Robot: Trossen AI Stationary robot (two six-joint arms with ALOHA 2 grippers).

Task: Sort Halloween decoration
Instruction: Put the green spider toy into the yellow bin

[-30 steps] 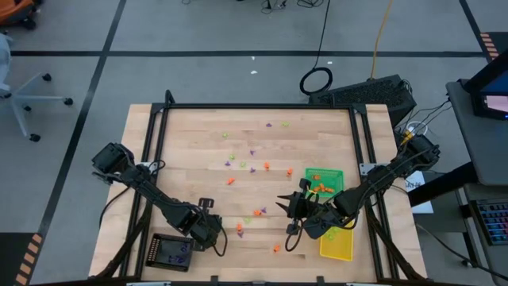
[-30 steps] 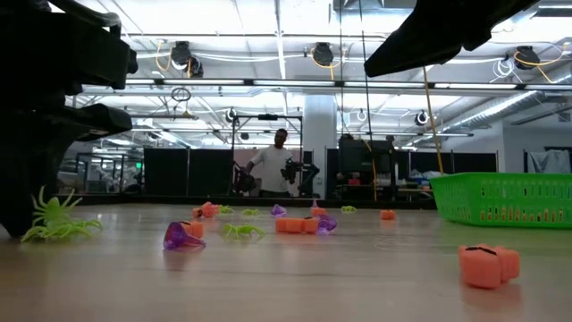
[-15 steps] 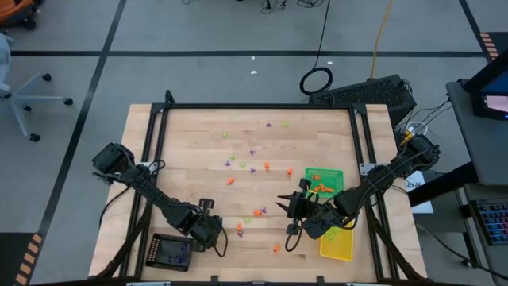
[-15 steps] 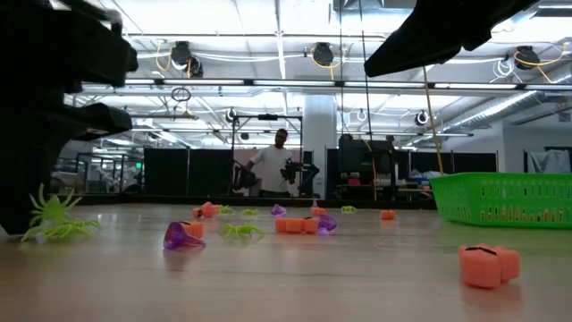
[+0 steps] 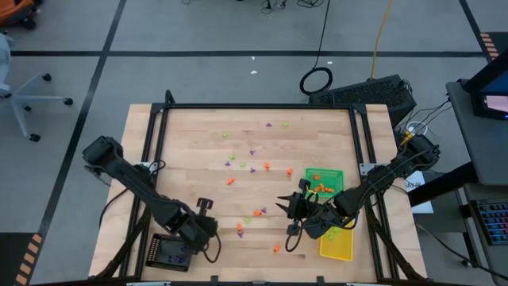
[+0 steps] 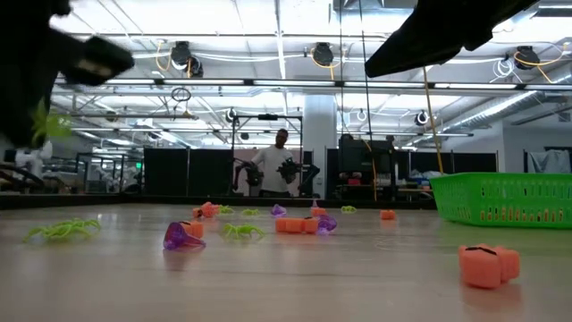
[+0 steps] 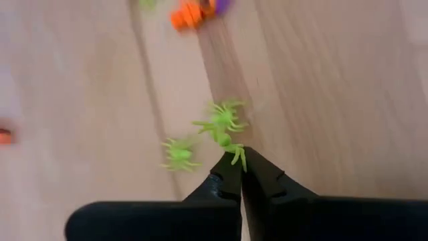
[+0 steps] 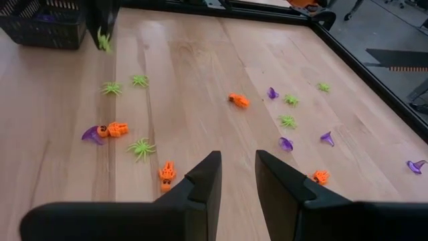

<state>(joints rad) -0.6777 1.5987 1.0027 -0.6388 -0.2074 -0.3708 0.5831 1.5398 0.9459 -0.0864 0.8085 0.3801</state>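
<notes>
Wood table (image 5: 198, 135) littered with trinkets. My left gripper (image 7: 241, 171) pinches green spider (image 7: 224, 134) by one leg; could slip. Right gripper (image 8: 237, 175) parted, empty.

— How's the light?
— Bright and even, from ceiling lamps (image 6: 322, 55) overhead; shadows on the desk (image 5: 198, 143) are faint.
— Any blur?
— Yes: beyond the left hand (image 7: 242, 167), the desk smears, and the spiders (image 7: 224, 120) look soft.

We see orange, purple and lime-green Halloween decoration (image 5: 252, 169) scattered flat across the wood, with 1 green spider (image 7: 231, 142) pinched and lifted.
</notes>
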